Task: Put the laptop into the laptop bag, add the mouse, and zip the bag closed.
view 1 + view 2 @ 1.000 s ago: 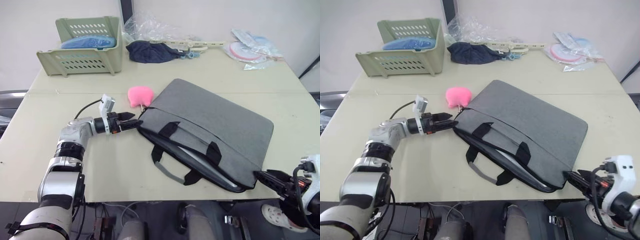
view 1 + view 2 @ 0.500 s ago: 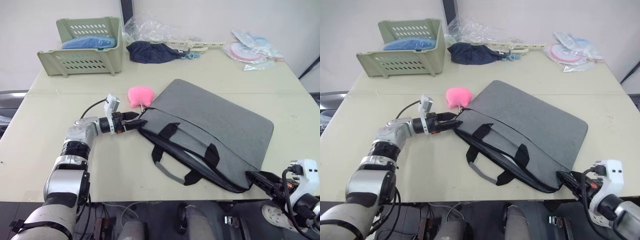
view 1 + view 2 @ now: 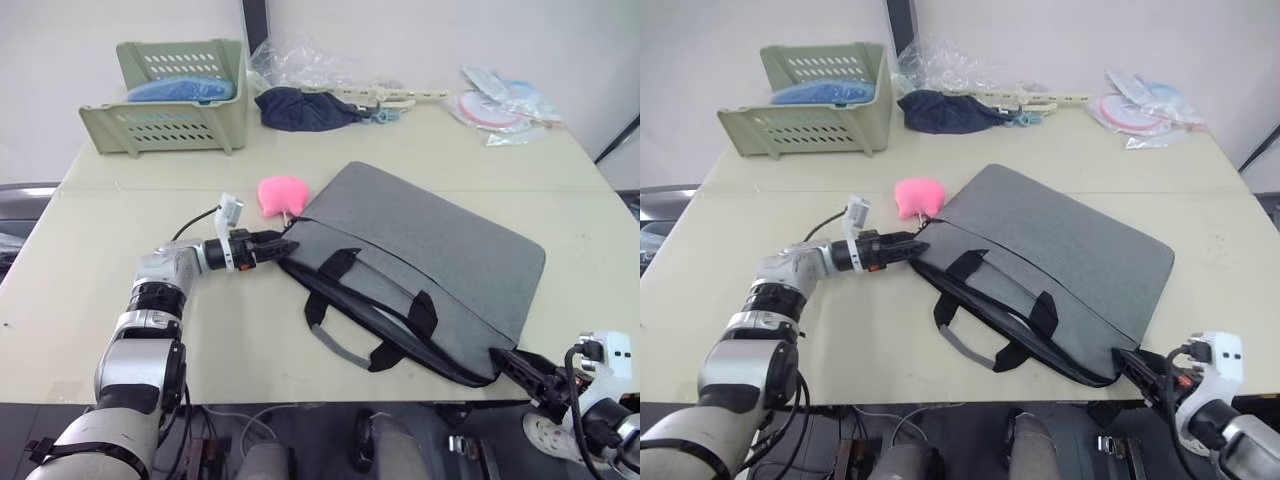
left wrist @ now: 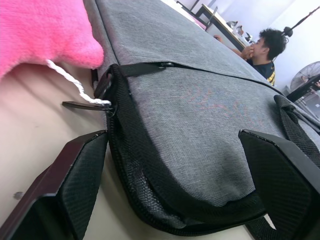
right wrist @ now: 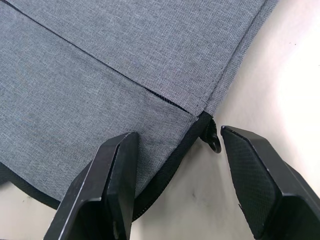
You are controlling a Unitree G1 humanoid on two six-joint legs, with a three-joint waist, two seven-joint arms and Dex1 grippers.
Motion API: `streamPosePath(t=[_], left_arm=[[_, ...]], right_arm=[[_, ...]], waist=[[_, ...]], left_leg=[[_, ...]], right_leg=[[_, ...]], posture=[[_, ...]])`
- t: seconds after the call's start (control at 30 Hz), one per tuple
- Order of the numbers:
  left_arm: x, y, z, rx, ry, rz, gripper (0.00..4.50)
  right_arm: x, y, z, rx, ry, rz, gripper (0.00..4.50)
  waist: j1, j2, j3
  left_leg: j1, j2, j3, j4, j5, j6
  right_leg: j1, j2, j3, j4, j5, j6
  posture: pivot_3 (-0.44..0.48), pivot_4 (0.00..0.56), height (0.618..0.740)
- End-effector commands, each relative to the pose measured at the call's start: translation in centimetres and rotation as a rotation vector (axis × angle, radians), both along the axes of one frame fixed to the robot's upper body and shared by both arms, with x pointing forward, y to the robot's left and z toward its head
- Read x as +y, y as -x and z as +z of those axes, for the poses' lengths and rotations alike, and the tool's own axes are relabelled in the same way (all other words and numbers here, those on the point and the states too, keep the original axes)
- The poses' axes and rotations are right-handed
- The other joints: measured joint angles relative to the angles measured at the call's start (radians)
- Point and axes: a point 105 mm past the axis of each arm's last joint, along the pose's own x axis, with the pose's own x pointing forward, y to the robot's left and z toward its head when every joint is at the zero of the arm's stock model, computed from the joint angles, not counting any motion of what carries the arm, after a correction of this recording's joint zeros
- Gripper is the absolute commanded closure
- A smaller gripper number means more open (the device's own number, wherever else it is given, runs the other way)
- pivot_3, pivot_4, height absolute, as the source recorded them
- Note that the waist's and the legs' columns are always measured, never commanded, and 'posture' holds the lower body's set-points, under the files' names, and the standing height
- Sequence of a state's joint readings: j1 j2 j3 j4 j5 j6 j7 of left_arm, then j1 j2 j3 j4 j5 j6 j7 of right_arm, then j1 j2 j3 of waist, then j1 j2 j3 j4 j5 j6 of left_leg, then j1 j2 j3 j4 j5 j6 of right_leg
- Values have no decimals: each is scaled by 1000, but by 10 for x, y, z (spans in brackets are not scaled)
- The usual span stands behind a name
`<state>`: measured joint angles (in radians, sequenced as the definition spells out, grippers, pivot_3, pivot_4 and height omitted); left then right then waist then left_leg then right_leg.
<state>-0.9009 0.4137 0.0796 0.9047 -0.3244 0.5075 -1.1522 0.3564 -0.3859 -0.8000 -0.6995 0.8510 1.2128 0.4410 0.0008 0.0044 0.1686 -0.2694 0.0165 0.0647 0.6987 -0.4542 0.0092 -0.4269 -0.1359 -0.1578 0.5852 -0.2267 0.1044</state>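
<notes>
Closing the zip looks like what is left, as I read it: the grey laptop bag [image 3: 420, 270] lies flat at the centre of the table [image 3: 100, 230], and I see neither laptop nor mouse outside it, so I judge both are packed. Along the front edge a dark gap runs under the handles [image 3: 360, 320], so the zip seems not fully shut.

My left gripper [image 3: 272, 244] sits at the bag's nine-o'clock corner, fingers spread apart around that corner, clamping nothing. Its wrist camera shows a zip pull [image 4: 82, 105] just beside the corner, tied by a white cord to the pink plush toy [image 3: 281, 192] at eleven o'clock.

My right gripper [image 3: 1137, 366] is at the five-o'clock corner, fingers parted and empty, with a small black zip tab [image 5: 214, 141] between them.

The bag is woven grey fabric, black-trimmed, slightly bulged.
</notes>
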Motion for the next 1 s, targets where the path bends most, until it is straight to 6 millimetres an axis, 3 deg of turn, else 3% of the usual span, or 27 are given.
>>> streamPosePath(t=[0.03,0.13,0.23,0.43,0.47,0.53,0.83,0.93,1.0], left_arm=[[-9,7,1,22,24,-61,0],[-10,9,-1,39,28,-65,0],[-13,12,-5,46,19,-75,835],[-12,14,-7,50,11,-73,3296],[-12,14,-7,50,6,-72,3866],[-11,14,-8,51,-1,-67,4322],[-15,14,-9,45,-9,-75,4427],[-16,14,-9,43,-10,-75,4500],[-16,14,-9,43,-10,-73,4500]], right_arm=[[-3,3,-11,40,-23,-31,1574],[-2,2,-13,40,-42,-36,1574],[-2,0,-19,48,-75,-57,1504],[-4,0,-23,60,-84,-68,1504],[-5,0,-23,61,-84,-69,1504],[-5,0,-24,62,-84,-70,1504],[-2,-2,-32,79,-106,-73,1504],[1,-3,-34,83,-129,-67,2276],[4,-4,-35,85,-138,-64,3136]], waist=[[-1,0,0],[-1,-1,-1],[-1,-1,-1],[3,-6,-4],[3,-6,-4],[2,-7,-5],[1,-13,-9],[1,-16,-11],[1,-18,-14]], left_leg=[[0,0,0,0,0,0],[0,0,0,0,0,0],[0,0,0,0,0,0],[0,0,0,0,0,0],[0,0,0,0,0,0],[0,0,0,0,0,0],[0,0,0,0,0,0],[0,0,0,0,0,0],[1,1,0,0,0,0]], right_leg=[[0,0,0,0,0,0],[0,0,0,0,0,0],[0,0,0,0,0,0],[0,0,0,-1,0,0],[0,0,0,-1,0,0],[0,0,0,-1,0,0],[1,0,0,-1,0,0],[1,0,0,-1,0,0],[1,0,0,-1,0,0]], posture=[[0,150,740],[0,150,740],[0,150,740],[0,150,740],[0,150,740],[0,150,740],[0,150,740],[0,150,740],[0,150,740]])
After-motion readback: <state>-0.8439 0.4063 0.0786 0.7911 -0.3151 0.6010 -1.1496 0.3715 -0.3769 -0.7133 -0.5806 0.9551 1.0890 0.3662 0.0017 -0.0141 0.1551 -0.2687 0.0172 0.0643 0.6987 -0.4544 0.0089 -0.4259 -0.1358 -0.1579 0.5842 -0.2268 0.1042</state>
